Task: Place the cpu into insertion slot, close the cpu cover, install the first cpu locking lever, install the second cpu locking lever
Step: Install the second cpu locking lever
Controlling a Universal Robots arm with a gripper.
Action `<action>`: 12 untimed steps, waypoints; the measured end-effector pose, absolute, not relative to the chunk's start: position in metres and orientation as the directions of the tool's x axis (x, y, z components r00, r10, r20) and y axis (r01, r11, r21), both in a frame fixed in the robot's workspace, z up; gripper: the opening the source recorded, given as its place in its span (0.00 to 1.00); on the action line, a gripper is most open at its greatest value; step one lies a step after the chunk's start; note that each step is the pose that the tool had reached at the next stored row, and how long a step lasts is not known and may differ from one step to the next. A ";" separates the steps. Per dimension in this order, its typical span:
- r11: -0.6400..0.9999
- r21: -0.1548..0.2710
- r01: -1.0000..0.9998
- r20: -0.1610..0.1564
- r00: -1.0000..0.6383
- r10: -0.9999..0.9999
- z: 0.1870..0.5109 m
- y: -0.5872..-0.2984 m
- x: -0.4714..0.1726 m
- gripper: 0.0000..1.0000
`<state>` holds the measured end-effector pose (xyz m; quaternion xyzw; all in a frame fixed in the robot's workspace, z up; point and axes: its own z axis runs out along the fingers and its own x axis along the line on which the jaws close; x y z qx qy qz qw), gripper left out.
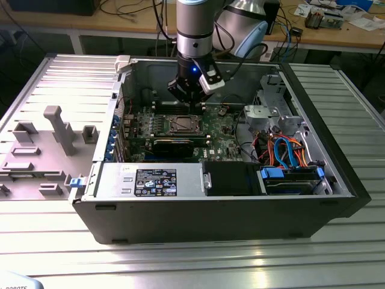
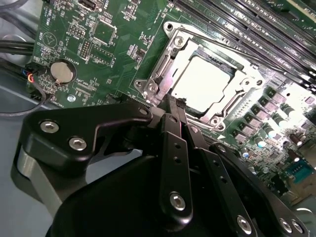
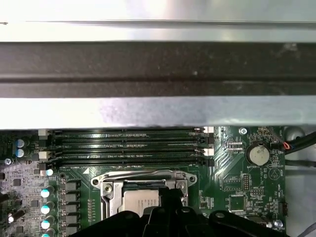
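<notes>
The open black computer case [image 1: 228, 211] lies on its side on the ribbed metal table [image 1: 192, 259], and down inside it sits the green motherboard [image 1: 222, 129]. Towards the exterior view's right, a tangle of orange and blue cables [image 1: 286, 150] crowds the silver drive cage [image 1: 271, 114]; just in front of the socket a long black card [image 1: 174, 143] lies across the board. Beside the socket run the long black memory slots [image 3: 128, 145], and a round silver coin battery [image 2: 63, 71] sits well off to one side.

The black two-finger gripper [image 2: 174, 106] hangs at the edge of the socket, its fingers pressed together, nothing between them; the tips stand right at the rim of the silvery metal frame. No obstacle lies between gripper and socket.

The silver-grey square cpu [image 2: 202, 84] lies flat in the insertion slot [image 3: 143, 195], its top bright and plain. The thin silvery cpu cover [image 2: 170, 61] lies down around it, the chip showing through the window. Whether the levers are latched, the pictures do not tell.
</notes>
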<state>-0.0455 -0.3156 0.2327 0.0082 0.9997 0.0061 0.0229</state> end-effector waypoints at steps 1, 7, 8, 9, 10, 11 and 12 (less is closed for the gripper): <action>1.000 0.013 0.016 -0.046 -0.999 0.017 0.234 -0.316 -0.046 0.11; 1.000 0.012 0.016 -0.046 -0.999 0.017 0.235 -0.318 -0.046 0.11; 1.000 0.012 0.016 -0.046 -0.999 0.017 0.235 -0.319 -0.045 0.11; 1.000 0.012 0.016 -0.046 -0.999 0.017 0.235 -0.320 -0.046 0.11; 1.000 0.012 0.016 -0.046 -0.999 0.017 0.235 -0.322 -0.046 0.11; 1.000 0.012 0.016 -0.046 -0.999 0.017 0.235 -0.323 -0.046 0.11; 1.000 0.012 0.016 -0.046 -0.999 0.017 0.235 -0.325 -0.046 0.11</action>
